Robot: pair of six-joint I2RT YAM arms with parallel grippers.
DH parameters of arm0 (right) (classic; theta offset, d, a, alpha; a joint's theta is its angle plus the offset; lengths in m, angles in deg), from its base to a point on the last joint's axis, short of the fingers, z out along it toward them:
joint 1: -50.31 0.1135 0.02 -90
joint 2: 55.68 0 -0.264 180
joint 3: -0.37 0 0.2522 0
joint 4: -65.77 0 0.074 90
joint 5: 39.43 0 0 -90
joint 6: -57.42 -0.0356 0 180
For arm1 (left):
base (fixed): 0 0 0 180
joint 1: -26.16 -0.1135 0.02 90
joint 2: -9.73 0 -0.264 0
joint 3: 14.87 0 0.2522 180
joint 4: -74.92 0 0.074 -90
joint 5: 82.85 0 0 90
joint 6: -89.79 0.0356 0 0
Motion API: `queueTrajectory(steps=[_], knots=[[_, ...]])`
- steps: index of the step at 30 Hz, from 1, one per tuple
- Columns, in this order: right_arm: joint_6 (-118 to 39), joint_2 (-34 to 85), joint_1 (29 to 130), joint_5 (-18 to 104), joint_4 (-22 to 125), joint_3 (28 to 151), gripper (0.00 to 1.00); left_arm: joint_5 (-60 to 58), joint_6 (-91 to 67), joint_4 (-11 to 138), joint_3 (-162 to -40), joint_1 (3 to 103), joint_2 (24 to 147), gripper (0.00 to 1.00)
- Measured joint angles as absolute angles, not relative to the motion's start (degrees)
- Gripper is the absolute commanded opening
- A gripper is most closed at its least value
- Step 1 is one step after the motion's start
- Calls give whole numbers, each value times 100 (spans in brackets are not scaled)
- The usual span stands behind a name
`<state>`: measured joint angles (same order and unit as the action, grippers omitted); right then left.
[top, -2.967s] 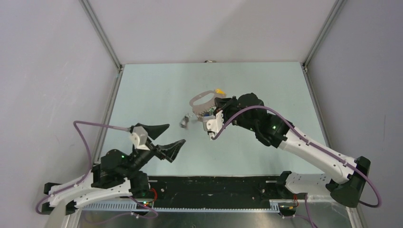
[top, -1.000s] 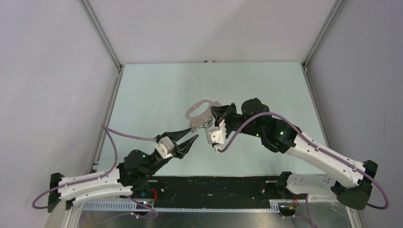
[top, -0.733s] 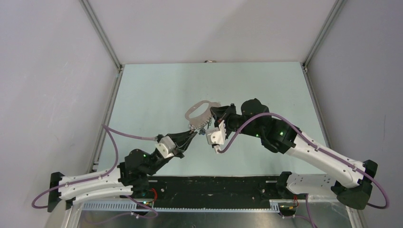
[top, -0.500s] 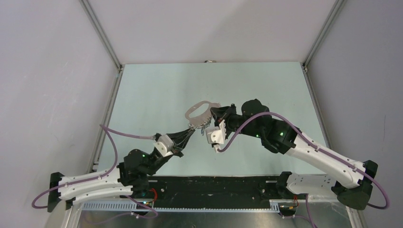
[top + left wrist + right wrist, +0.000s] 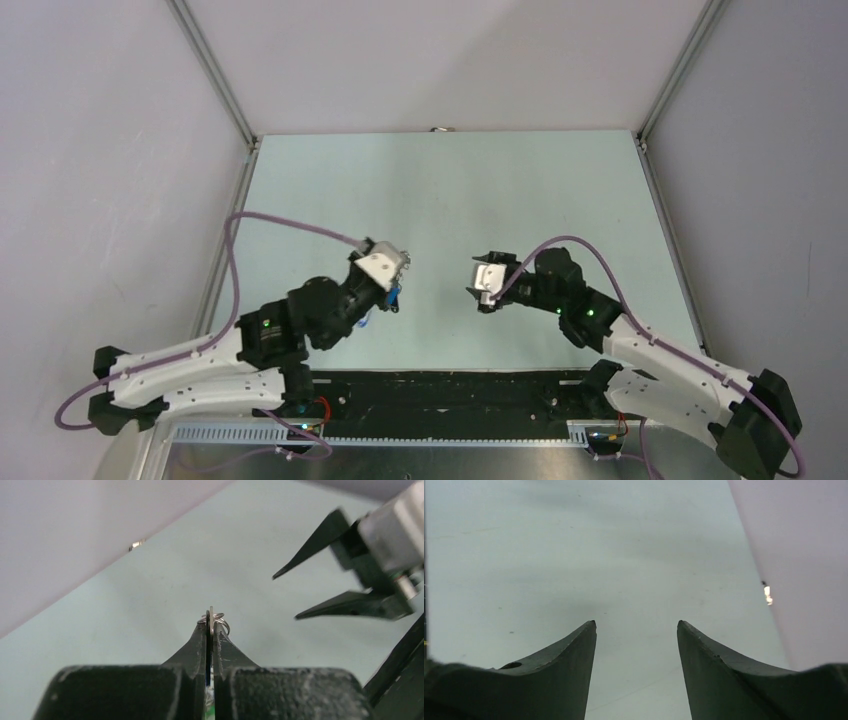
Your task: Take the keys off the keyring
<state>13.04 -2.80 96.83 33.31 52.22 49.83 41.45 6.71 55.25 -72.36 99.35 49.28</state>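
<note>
My left gripper (image 5: 210,616) is shut on the keys (image 5: 211,614): a thin silver blade seen edge-on, with small split rings (image 5: 223,621) at the fingertips. Blue and green show lower in the gap. From above, a blue key head (image 5: 392,297) peeks out under the left gripper (image 5: 398,284), which is lifted off the table. My right gripper (image 5: 474,283) faces it a short way to the right. It is open and nothing lies between its fingers (image 5: 636,625). The left wrist view also shows the right gripper (image 5: 286,596) spread wide. The keyring shows in the left wrist view.
The pale green table (image 5: 440,190) is walled in grey at the back and both sides, with aluminium rails (image 5: 215,75) at the corners. A small metal fitting (image 5: 440,128) sits at the middle of the back edge. A black strip (image 5: 450,385) runs along the near edge.
The left gripper shut on the keys and moved in toward the middle. The right gripper let go, opened and moved down and toward the near edge. The keyring is still in sight.
</note>
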Motion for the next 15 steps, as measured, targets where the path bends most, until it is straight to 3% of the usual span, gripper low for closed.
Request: queueTrajectory(steps=[8, 15], knots=[[124, -1178, 9287, 2372, 6007, 4387, 63, 3596, 1432, 3800, -7799, 9926, 5870, 0], [-381, -1478, 9001, 1616, 6512, 4387, 56, 2700, 2155, 3234, -8001, 9911, 6071, 0]])
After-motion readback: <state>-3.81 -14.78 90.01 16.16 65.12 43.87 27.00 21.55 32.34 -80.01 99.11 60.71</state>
